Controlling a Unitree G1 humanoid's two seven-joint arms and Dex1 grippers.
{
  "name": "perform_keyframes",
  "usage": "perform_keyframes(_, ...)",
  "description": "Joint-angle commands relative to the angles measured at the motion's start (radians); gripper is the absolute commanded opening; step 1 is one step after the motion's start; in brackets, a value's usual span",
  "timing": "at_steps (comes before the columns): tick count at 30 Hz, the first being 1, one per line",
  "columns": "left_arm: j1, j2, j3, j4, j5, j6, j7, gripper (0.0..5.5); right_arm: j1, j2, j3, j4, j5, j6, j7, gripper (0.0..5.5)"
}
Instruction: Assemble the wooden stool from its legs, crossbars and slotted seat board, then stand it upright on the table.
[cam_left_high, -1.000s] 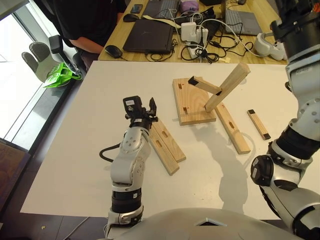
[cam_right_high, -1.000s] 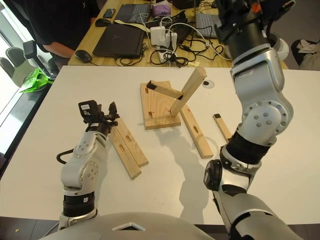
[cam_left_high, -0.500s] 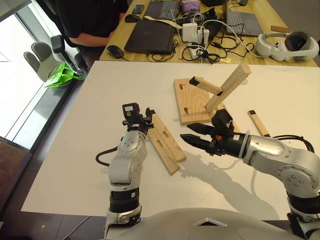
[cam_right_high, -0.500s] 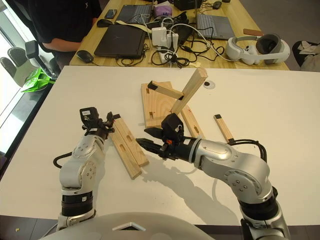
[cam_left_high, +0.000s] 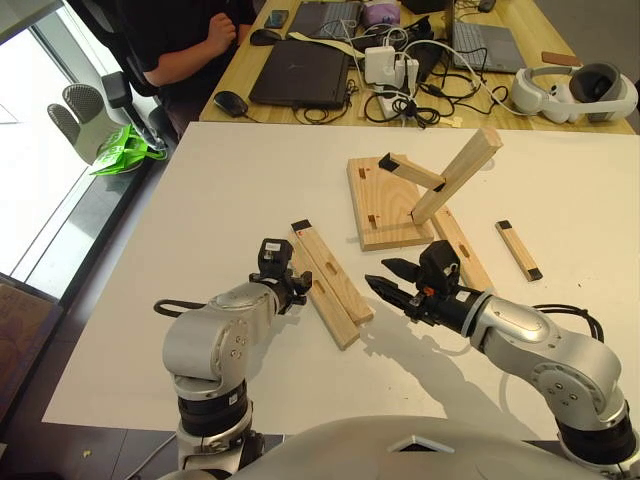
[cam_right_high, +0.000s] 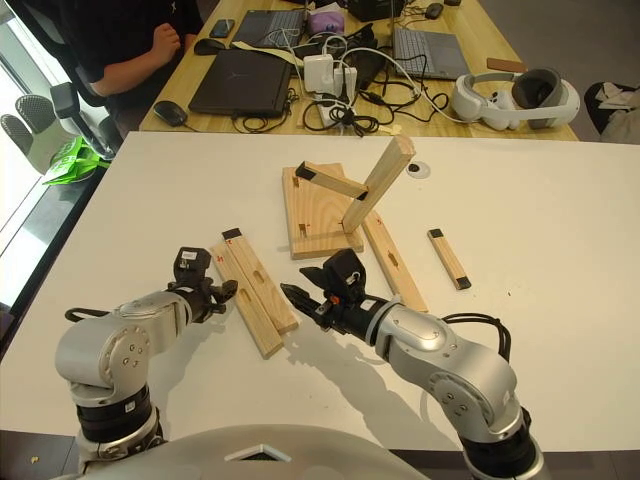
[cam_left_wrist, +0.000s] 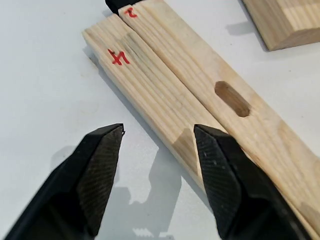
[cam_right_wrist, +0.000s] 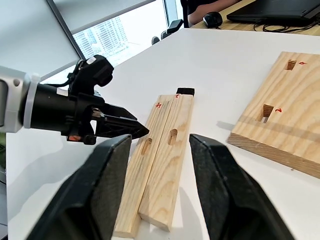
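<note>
**Work position.** Two loose legs (cam_left_high: 330, 290) lie flat on the bench (cam_left_high: 200, 180), flank to flank and touching. Their shared long axis runs diagonally, from a black-capped end on the far left to the plain ends on the near right. Each shows an oblong slot on its upper face.

**End effectors.** The left end effector (cam_left_wrist: 159, 131) sits low at the left flank of the pair. Its fingers are spread and grip nothing: one fingertip is over bare bench, the other over the top of the outer leg. The right end effector (cam_left_high: 385, 277) hangs on the opposite side, near the inner leg but apart from it. Its fingers are also spread and empty, and they point toward the pair.

**Governing relation.** The legs lie between the two end effectors and crosswise to both approach lines. The left arm is nearer, as it already straddles the outer edge. A grasp across the width of that leg appears to need only a short advance and a closing of the fingers.

**Other parts.** The seat board (cam_left_high: 372, 195) lies farther back, with one leg (cam_left_high: 458, 172) standing tilted in it and a crossbar (cam_left_high: 412, 170) fitted. A further leg (cam_left_high: 468, 262) and a short crossbar (cam_left_high: 518, 249) lie to the right. Assembly is judged to be at an early stage.
</note>
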Motion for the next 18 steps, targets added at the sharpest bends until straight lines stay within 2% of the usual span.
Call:
perform_keyframes(1,-0.065,-0.039,0.027,0.075,-0.019,0.012,0.010,2.59,0.002,0.038,0.008,-0.013,-0.037,-0.012,-0.031,2.16)
perform_keyframes(9,-0.233,-0.048,0.086,0.342,-0.005,0.011,-0.002,2.59,-0.005,0.078,0.008,0.003,-0.085,-0.023,-0.032,2.16)
perform_keyframes(14,-0.254,0.019,0.017,0.409,-0.006,-0.041,-0.043,2.59,0.004,0.082,-0.002,0.003,-0.102,-0.024,-0.024,2.16)
perform_keyframes(18,-0.259,0.020,-0.022,0.397,-0.025,-0.098,-0.083,2.59,-0.002,0.089,-0.011,0.012,-0.110,-0.029,-0.019,2.16)
